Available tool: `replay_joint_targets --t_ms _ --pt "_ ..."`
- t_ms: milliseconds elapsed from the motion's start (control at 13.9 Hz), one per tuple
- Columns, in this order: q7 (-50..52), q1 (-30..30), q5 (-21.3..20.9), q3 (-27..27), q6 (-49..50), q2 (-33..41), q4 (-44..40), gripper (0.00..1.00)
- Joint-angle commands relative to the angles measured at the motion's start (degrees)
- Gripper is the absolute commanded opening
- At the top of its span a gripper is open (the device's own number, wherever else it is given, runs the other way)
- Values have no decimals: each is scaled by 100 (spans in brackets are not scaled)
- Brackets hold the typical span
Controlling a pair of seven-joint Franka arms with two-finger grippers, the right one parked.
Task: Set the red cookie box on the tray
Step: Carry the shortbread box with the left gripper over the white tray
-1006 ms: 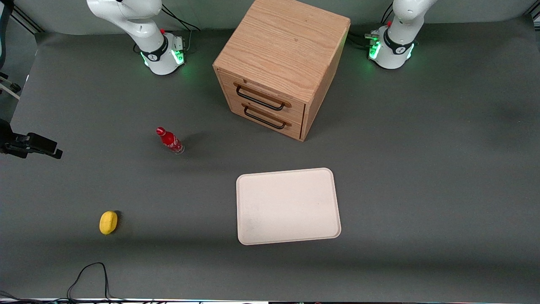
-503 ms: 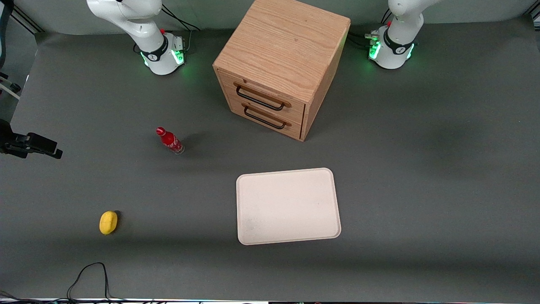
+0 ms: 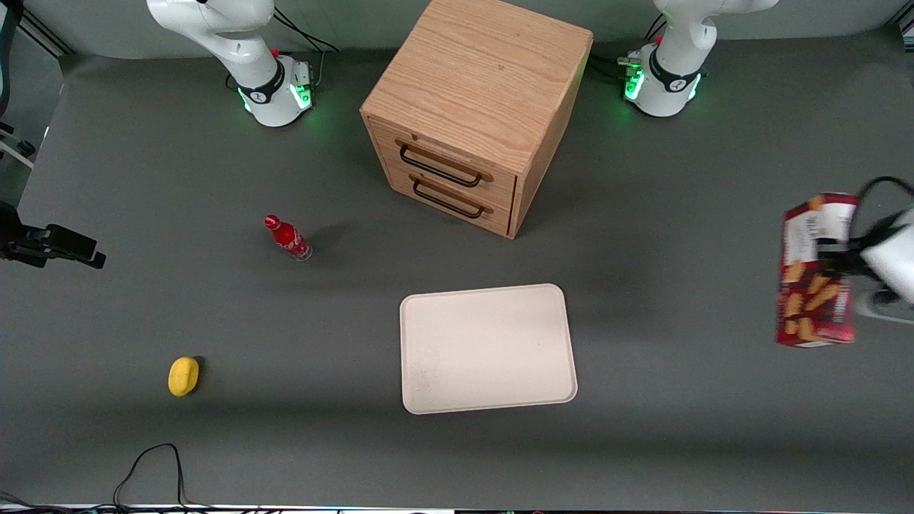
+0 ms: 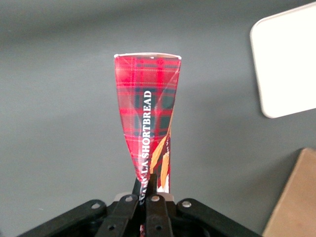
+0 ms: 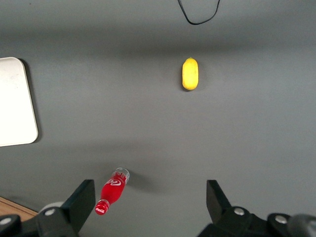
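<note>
Red cookie box held aloft in the pincer, whose fingers are closed on the carton's broad faces. The box hangs over the grey surface, well apart from the tray, toward the working arm's end. Tray bare, nearer the front camera than the wooden drawer cabinet.

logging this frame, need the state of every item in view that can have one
red cookie box: held off the table, toward the working arm's end
gripper: shut on the box
tray: flat on the table, nothing on it
drawer cabinet: both drawers shut
red bottle: upright, capped
yellow object: lying on the table
</note>
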State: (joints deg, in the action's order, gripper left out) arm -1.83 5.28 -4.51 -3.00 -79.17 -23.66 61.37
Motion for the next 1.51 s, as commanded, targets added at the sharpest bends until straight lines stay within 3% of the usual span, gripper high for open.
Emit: replay_joint_targets --t_ms 0,287,503,862,1293,1437 --pt "1338 525 -59 -305 113 -270 -414 0" --pt "2659 1561 -76 -473 -124 -605 -890 0" --pt "3162 2002 -76 -456 -204 -649 -864 0" --pt "3084 1933 -76 -438 -536 -1219 -688 0" --pt "3154 1827 -164 -403 -2644 -1650 664 0" --pt "3171 1818 -155 -342 -3041 -1957 701 0"
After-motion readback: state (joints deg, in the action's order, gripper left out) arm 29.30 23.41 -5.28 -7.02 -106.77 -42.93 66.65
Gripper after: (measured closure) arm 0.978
